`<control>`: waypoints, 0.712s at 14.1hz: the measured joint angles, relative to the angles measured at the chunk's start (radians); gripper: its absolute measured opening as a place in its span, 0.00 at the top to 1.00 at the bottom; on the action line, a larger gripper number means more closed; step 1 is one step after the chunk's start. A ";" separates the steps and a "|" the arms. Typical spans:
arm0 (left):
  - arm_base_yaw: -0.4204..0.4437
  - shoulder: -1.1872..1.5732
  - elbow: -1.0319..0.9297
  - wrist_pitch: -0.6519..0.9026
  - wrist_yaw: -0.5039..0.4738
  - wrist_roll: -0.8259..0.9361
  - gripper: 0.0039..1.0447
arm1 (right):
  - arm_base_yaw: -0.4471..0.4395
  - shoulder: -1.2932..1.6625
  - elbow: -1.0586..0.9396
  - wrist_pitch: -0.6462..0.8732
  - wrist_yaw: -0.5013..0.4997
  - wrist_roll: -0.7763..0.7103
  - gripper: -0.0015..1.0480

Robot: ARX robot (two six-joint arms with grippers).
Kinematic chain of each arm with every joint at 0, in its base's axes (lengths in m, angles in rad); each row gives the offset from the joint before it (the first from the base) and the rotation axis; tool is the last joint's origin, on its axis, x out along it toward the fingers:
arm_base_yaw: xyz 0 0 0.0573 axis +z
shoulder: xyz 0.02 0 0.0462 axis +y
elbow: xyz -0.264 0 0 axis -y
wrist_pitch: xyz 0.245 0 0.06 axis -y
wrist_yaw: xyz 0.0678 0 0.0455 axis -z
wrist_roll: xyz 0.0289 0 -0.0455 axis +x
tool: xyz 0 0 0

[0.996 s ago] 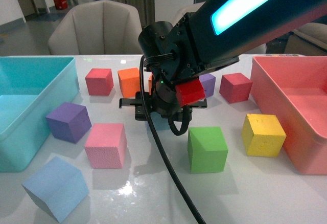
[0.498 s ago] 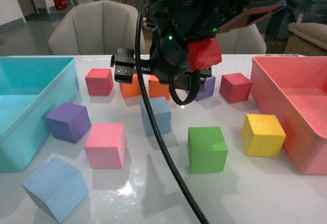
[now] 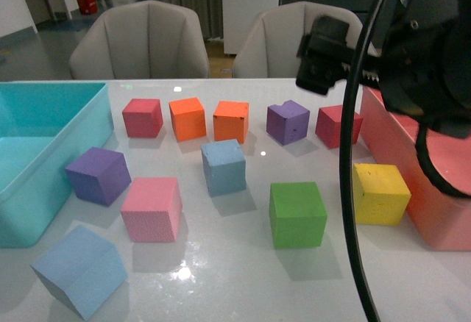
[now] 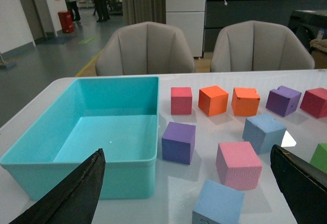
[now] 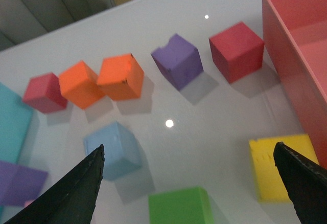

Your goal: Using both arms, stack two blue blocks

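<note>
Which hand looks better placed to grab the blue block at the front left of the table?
Left, probably. In its wrist view the near blue block lies just ahead of the open left hand, between its fingers, while the right arm is raised over the far right side.

blue block (image 3: 224, 166) mid-table, alone, behind pink cube (image 3: 151, 209) and green cube (image 3: 296, 214) | second blue block (image 3: 79, 270) front-left, turned corner-on, well apart from the first, near teal bin (image 3: 44, 138) | not stacked | right arm (image 3: 423, 50) raised at right over red bin (image 3: 434, 212), touching no cube
</note>
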 joint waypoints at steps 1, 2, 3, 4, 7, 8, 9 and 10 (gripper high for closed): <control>0.000 0.000 0.000 0.000 0.000 0.000 0.06 | 0.000 -0.013 -0.024 0.007 0.002 -0.008 0.06; 0.000 0.000 0.000 0.000 0.000 0.000 0.06 | 0.001 -0.026 -0.061 0.059 0.017 -0.024 0.07; 0.000 0.000 0.000 0.000 0.000 0.000 0.06 | 0.001 -0.027 -0.080 0.106 0.029 -0.046 0.08; 0.000 0.000 0.000 0.000 0.000 0.000 0.06 | 0.000 -0.034 -0.120 0.219 0.054 -0.071 0.11; -0.001 0.000 0.000 -0.001 -0.002 0.000 0.06 | -0.066 -0.219 -0.383 0.563 0.066 -0.317 0.34; -0.001 0.000 0.000 0.000 -0.002 0.000 0.06 | -0.114 -0.398 -0.496 0.544 0.044 -0.402 0.46; -0.001 0.000 0.000 0.000 0.000 0.000 0.06 | -0.155 -0.578 -0.599 0.449 0.009 -0.440 0.59; -0.001 0.000 0.000 0.000 0.000 0.000 0.06 | -0.179 -0.709 -0.686 0.397 -0.025 -0.460 0.71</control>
